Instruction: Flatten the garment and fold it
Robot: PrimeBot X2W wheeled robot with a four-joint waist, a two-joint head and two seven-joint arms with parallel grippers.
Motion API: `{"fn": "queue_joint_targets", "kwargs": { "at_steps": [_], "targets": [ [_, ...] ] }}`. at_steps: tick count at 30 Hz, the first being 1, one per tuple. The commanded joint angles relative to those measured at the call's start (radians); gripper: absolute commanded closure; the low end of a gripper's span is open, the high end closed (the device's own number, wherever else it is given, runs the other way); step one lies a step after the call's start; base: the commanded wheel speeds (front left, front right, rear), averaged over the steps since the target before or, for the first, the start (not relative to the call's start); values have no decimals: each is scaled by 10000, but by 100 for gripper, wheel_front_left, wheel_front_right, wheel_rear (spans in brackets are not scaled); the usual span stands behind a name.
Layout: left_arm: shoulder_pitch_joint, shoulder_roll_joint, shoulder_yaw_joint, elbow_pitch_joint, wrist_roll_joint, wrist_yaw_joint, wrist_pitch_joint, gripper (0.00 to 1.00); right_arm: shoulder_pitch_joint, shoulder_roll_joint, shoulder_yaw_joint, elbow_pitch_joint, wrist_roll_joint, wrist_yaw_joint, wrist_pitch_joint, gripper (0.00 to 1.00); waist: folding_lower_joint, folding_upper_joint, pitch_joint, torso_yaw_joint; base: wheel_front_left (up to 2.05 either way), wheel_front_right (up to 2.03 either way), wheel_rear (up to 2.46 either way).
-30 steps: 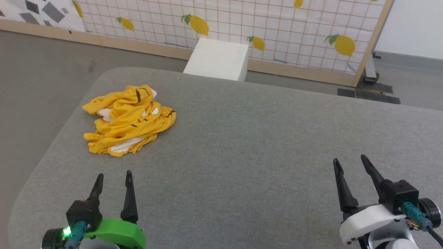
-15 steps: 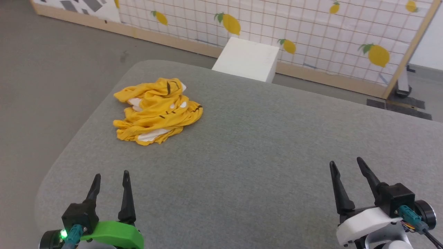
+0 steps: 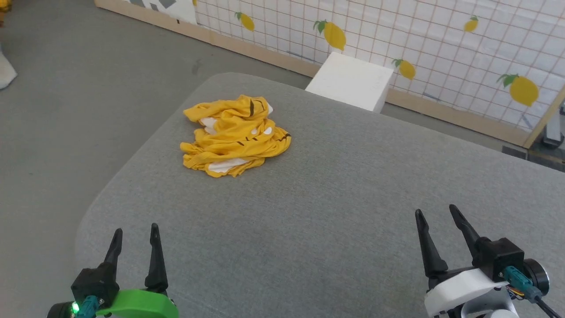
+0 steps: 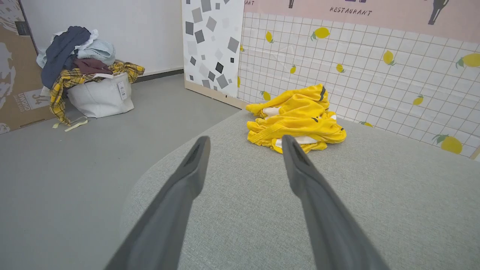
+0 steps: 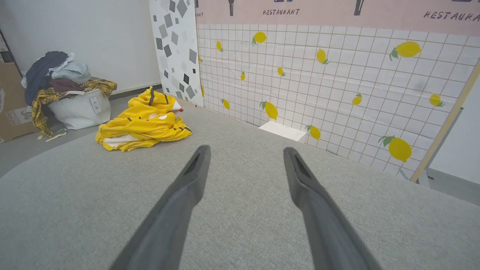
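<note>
Garment (image 3: pixel 236 137) lies crumpled on table (image 3: pixel 331 212), print apparently outward.

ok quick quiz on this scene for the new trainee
1. True or false: the garment lies spread flat on the grey table.
2. Which gripper is nearer to it? A) left gripper B) right gripper
3. Fill in: both grippers are ___ and hold nothing.

Key: 1 false, it is crumpled in a heap; 2 A; 3 open.
</note>
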Motion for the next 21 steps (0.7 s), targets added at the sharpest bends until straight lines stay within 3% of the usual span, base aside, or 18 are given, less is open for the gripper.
{"fn": "queue_joint_targets", "kwargs": {
  "at_steps": [1,21],
  "targets": [
    [181,-42,28,7,-50,-72,-116,0,-38,10,34,65,76,-11,-117,0,0,0,-74,176,0,0,0],
    [381,-51,193,71,-386,-223,-530,0,-30,13,110,367,65,-14,-547,0,0,0,-9,1002,0,0,0]
  ]
}}
